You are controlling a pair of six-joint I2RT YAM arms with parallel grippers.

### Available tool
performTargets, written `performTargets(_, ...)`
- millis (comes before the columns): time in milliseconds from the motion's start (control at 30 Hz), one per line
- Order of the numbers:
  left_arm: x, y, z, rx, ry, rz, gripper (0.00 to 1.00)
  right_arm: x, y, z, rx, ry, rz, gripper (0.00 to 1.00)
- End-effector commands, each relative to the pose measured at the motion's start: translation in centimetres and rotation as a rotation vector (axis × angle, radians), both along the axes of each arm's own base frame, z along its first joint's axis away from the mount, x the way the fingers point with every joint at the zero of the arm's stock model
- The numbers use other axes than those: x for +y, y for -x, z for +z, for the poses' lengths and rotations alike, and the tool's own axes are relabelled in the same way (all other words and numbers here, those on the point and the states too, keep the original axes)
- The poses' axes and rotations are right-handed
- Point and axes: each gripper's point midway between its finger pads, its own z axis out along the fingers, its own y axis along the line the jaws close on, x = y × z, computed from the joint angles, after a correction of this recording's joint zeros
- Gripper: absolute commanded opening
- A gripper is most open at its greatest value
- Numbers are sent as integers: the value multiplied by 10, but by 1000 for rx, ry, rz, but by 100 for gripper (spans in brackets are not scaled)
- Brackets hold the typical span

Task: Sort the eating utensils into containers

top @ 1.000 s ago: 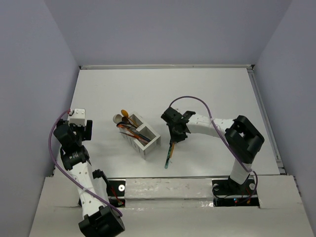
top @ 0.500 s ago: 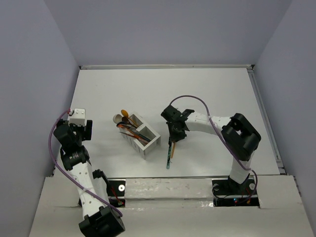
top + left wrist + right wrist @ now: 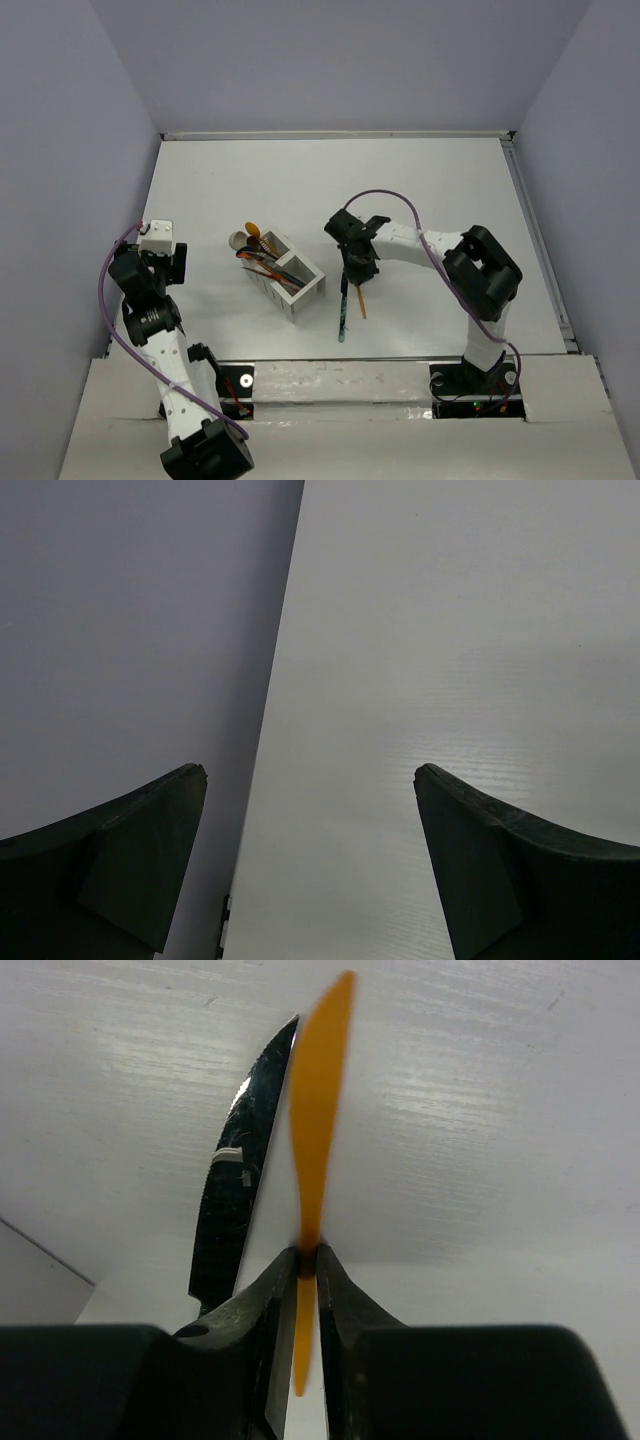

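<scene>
Pinching an orange utensil [image 3: 318,1110] between its fingertips, the right gripper [image 3: 308,1252] is clenched tight on the slim handle, and the pointed end sticks out past the fingers. In the overhead view this gripper [image 3: 357,274] hangs over the middle of the table [image 3: 430,190], and the orange utensil [image 3: 361,304] pokes out of it toward six o'clock. Whether its tip touches the tabletop cannot be told.

Just beside it, on the nine o'clock side, a dark serrated knife [image 3: 235,1195] lies flat on the table. From above, the knife [image 3: 343,314] runs from twelve to six o'clock, with a teal end nearest the arm bases. The two pieces lie close together, and the wrist view does not settle whether they touch.

At nine o'clock from the right gripper stands the white two-compartment box [image 3: 300,293], set on a diagonal. Its compartment at ten o'clock holds a bundle of utensils [image 3: 258,258], orange, beige and dark ones leaning out over the rim toward ten o'clock.

The left gripper [image 3: 310,775] is released, its fingers [image 3: 150,860] spread wide with only bare table and the side wall [image 3: 130,630] between them. Overhead, the left gripper [image 3: 160,250] sits near the table's nine o'clock edge, well apart from the box.
</scene>
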Motion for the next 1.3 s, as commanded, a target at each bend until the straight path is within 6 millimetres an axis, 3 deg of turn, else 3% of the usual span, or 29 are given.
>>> performTargets(0,4,-3,12,-39,-40,6,99,-32,-4,-14,27,132,-18,15)
performTargets(133,5,-3,12,-39,-43,6,99,-37,-8,-17,39,126,-15,12)
performTargets(233,5,-3,13,-39,-43,11,99,-41,-12,-20,47,121,-20,0)
performTargets(400,5,-4,13,-37,-40,6,99,-52,-24,-4,-54,154,-42,0)
performTargets(533,3,-5,13,-35,-32,-6,99,-43,-56,65,-296,50,-31,0)
performTargets(567,3,-6,14,-34,-33,-6,99,-31,-69,110,-423,-54,3,0)
performTargets(633,6,-5,14,-32,-41,6,99,-17,-78,161,-564,-152,54,0)
performTargets(667,7,-6,15,-37,-45,10,99,-1,-83,198,-684,-205,118,0)
performTargets(700,7,-6,15,-35,-40,12,99,5,-80,236,-786,-256,154,0)
performTargets(733,7,-7,16,-38,-38,9,99,13,-78,257,-855,-278,191,0)
performTargets(767,6,-7,16,-36,-34,6,99,24,-80,290,-981,-302,251,0)
performTargets(867,7,-7,14,-31,-33,11,99,66,-54,345,-1166,-436,437,0)
performTargets(967,8,-6,12,-26,-34,15,99,122,-9,361,-1289,-552,699,0)
performTargets(1000,8,-6,13,-26,-37,17,99,143,8,343,-1275,-563,784,0)
performTargets(1033,9,-5,12,-24,-37,20,99,155,18,348,-1310,-615,831,0)
performTargets(1133,9,-5,11,-21,-36,23,99,181,35,327,-1271,-722,921,0)
performTargets(1267,8,-5,11,-21,-34,17,99,190,39,300,-1223,-759,936,0)
